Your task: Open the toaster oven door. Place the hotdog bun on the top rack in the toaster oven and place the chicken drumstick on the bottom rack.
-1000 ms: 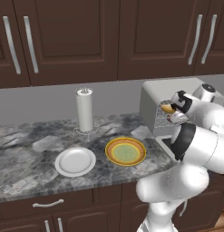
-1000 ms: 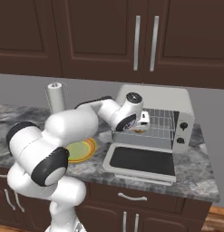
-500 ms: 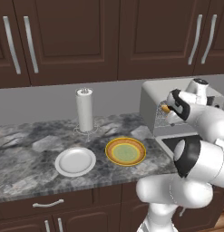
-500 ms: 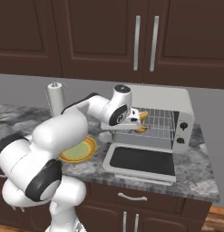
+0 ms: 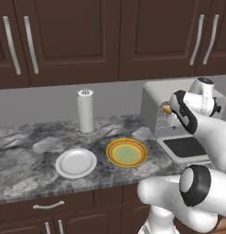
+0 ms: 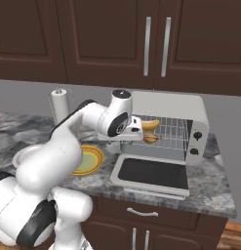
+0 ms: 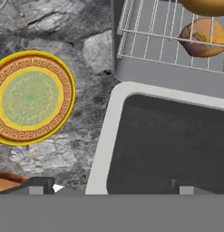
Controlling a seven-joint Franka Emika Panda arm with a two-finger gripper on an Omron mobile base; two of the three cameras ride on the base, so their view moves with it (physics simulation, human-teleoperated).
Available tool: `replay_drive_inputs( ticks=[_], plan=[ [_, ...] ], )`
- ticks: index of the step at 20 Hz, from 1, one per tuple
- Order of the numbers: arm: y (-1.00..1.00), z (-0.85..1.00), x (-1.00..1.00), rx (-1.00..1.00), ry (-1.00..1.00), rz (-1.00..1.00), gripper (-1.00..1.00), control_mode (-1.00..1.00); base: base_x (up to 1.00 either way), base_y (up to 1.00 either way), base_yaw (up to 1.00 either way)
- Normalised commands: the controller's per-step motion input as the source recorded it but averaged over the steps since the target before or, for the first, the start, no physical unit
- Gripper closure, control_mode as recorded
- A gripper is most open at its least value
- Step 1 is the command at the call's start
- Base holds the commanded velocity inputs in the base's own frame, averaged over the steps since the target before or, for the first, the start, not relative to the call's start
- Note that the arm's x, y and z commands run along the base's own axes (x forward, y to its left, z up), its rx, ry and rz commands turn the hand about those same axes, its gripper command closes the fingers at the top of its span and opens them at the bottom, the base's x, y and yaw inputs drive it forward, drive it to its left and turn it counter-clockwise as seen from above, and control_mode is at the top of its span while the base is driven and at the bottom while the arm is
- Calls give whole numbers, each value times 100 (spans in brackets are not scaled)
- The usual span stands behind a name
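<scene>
The toaster oven (image 6: 166, 105) stands on the counter at the right with the toaster oven door (image 6: 151, 173) folded down flat. The hotdog bun (image 6: 150, 124) lies on the top rack (image 6: 173, 128). Below it, the chicken drumstick (image 6: 151, 138) rests on the bottom rack (image 6: 170, 142). In the hand view the drumstick (image 7: 203, 38) sits on the wire grid (image 7: 154, 41), with the bun (image 7: 208, 5) at the top edge and the dark door glass (image 7: 172, 149) underneath. My gripper (image 6: 135, 133) hangs open and empty just outside the oven mouth, above the door's left edge.
A yellow patterned plate (image 5: 126, 152) and a white plate (image 5: 76, 162) lie on the marble counter left of the oven. A paper towel roll (image 5: 85, 111) stands behind them. Dark cabinets (image 5: 64, 36) hang overhead, and the counter's front edge (image 6: 156, 197) is close.
My hand has drawn back to the left, out of the oven mouth, still open. The bun and the drumstick stay on their racks.
</scene>
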Motion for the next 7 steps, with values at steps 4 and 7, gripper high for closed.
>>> replay_drive_inputs(
  ticks=[4,7],
  plan=[
    [26,21,-43,0,-11,0,-100,-100,0,0,0],
    [23,27,-46,0,-22,-1,-100,-100,0,0,0]
  ],
)
